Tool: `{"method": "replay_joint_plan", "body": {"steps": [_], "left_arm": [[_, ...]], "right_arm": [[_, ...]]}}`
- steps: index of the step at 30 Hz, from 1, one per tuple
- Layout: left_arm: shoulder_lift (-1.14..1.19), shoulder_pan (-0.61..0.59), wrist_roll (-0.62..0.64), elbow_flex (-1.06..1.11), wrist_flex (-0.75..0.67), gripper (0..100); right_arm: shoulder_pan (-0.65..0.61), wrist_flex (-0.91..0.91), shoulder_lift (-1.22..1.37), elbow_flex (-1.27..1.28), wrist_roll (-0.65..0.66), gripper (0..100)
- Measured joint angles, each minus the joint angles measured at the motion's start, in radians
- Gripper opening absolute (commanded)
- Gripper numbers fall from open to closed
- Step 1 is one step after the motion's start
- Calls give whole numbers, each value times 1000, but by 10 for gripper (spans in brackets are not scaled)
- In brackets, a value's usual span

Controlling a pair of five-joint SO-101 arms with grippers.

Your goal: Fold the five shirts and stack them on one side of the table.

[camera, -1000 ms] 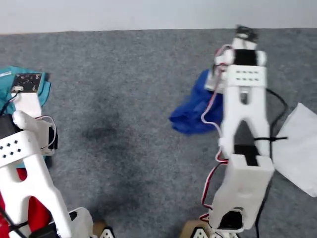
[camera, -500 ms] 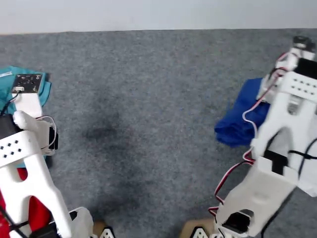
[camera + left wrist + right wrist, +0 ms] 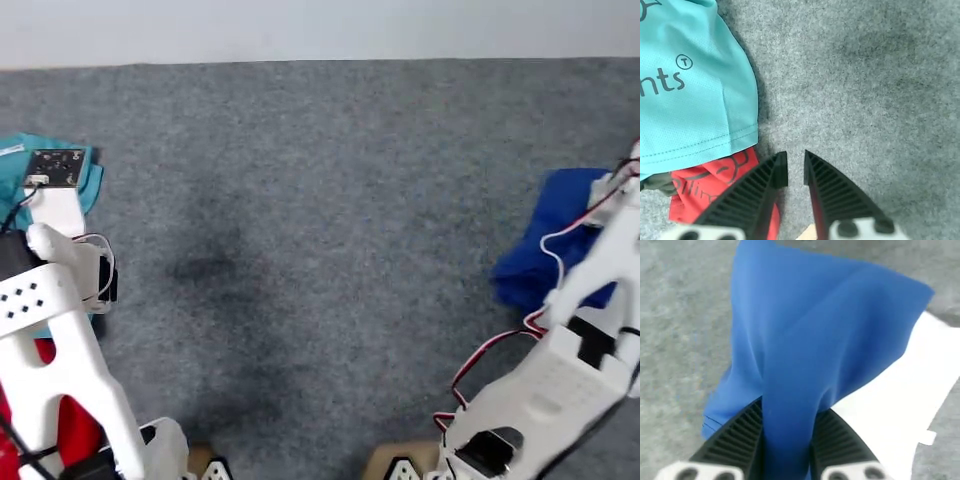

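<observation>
A blue shirt (image 3: 552, 240) hangs bunched at the table's right edge, and my right gripper (image 3: 785, 432) is shut on a fold of the blue shirt (image 3: 810, 335). Under it lies a white shirt (image 3: 900, 400). At the left edge a teal shirt (image 3: 85, 180) lies over a red shirt (image 3: 60, 425). In the left wrist view the teal shirt (image 3: 690, 95) covers most of the red shirt (image 3: 710, 192). My left gripper (image 3: 792, 172) hovers just beside them over bare carpet, its fingers nearly together with nothing between them.
Grey carpet (image 3: 320, 230) covers the table. A pale wall (image 3: 320, 30) runs along the far edge. The left arm's white body (image 3: 55, 350) stands over the near-left corner, and the right arm's body (image 3: 560, 380) over the near-right corner.
My right arm has swung to the right, carrying the blue shirt from right of centre to the table's right edge. The left arm has stayed put.
</observation>
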Motion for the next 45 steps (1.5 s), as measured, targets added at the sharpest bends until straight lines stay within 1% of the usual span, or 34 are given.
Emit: {"method": "replay_joint_plan", "body": {"steps": [12,14,17,24,31,34,39,42,45], "left_arm": [[0,0,0,0,0,73],[0,2,0,0,0,73],[0,37,0,0,0,73],[0,146,5,0,0,73],[0,157,21,0,0,73],[0,157,21,0,0,73],[0,157,21,0,0,73],[0,157,21,0,0,73],[0,157,21,0,0,73]], "right_arm": [[164,-6,0,0,3,9],[190,-6,0,0,14,9],[218,-6,2,0,49,9],[229,-6,58,0,66,9],[229,-9,58,0,68,9],[187,18,44,0,68,10],[6,52,-34,0,68,10],[-83,52,-94,0,28,10],[-112,52,-133,-2,15,10]]}}
